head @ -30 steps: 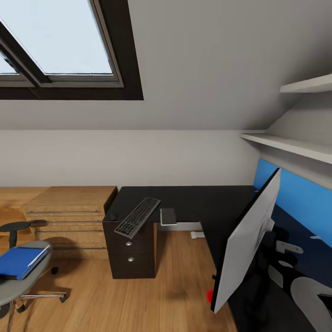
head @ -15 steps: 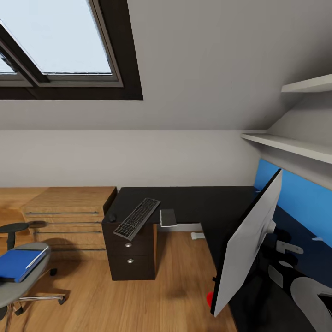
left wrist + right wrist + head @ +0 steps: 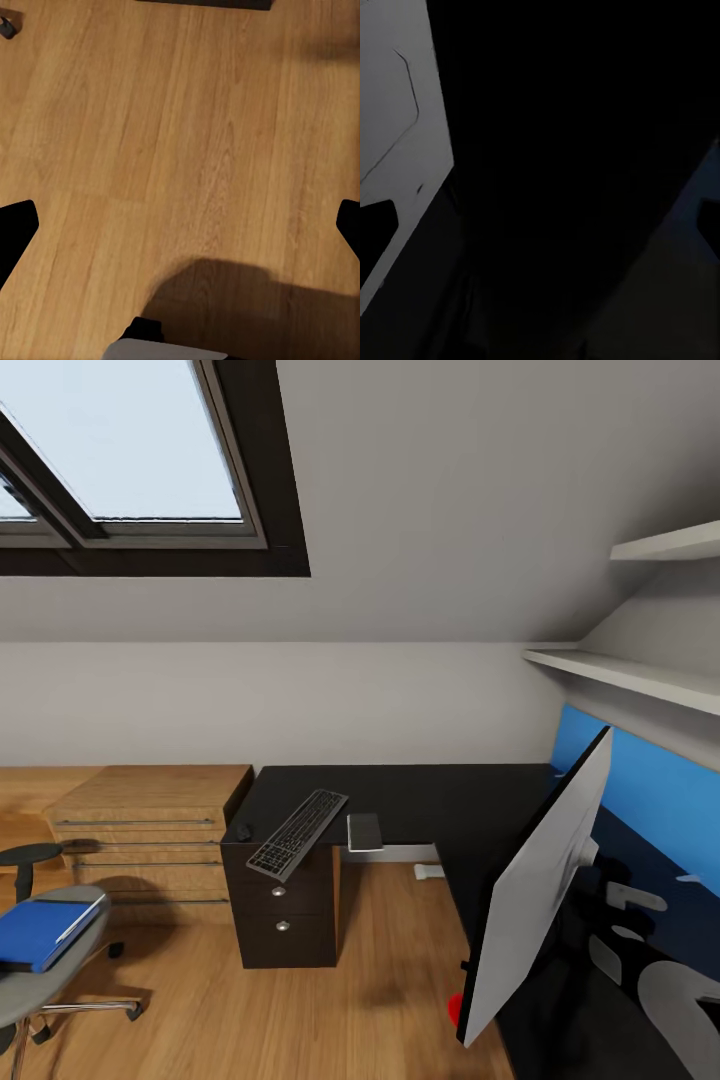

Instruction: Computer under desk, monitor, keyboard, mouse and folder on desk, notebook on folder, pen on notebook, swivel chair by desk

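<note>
Left hand (image 3: 180, 225) spread wide, empty — above wood floor (image 3: 180, 127); right hand unclear.

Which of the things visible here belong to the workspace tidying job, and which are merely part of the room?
Job items:
desk
monitor
keyboard
mouse
folder
swivel chair
notebook

Just there:
wooden chest
skylight
wall shelves
</note>
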{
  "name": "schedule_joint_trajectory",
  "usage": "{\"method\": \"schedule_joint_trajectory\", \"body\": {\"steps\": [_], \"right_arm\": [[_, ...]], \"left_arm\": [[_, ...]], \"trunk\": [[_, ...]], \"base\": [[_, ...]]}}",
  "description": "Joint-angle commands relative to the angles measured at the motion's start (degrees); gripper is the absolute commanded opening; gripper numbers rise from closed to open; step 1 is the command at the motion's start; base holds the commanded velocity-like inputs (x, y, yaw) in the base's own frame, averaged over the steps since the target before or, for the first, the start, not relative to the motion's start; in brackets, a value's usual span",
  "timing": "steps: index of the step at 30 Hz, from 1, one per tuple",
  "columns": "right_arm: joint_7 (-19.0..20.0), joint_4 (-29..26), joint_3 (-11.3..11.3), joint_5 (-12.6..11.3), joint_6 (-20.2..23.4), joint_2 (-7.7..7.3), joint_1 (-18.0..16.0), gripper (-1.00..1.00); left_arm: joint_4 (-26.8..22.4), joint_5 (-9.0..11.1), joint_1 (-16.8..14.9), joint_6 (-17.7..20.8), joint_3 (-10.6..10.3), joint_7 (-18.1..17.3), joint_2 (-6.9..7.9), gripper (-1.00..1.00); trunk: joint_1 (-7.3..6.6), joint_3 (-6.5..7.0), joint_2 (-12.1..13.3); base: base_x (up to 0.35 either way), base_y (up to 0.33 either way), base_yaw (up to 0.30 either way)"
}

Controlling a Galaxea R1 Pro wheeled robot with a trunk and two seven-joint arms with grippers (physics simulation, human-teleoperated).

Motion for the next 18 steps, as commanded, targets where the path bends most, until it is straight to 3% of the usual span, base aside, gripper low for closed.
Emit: {"method": "schedule_joint_trajectory", "body": {"steps": [1,18], "right_arm": [[0.1,0.0,-0.4,-0.1,-0.3,-0.04,-0.1,1.00],[0.1,0.0,-0.6,-0.3,-0.3,-0.62,-0.1,1.00]], "left_arm": [[0.0,0.5,-0.1,-0.3,-0.5,0.4,0.03,1.00],[0.0,0.5,-0.1,-0.3,-0.6,0.4,0.04,1.00]], "trunk": [[0.01,-0.09,-0.1],[0.01,-0.09,-0.1]], "base": [[0.000,0.000,0.000],[0.000,0.000,0.000]]}}
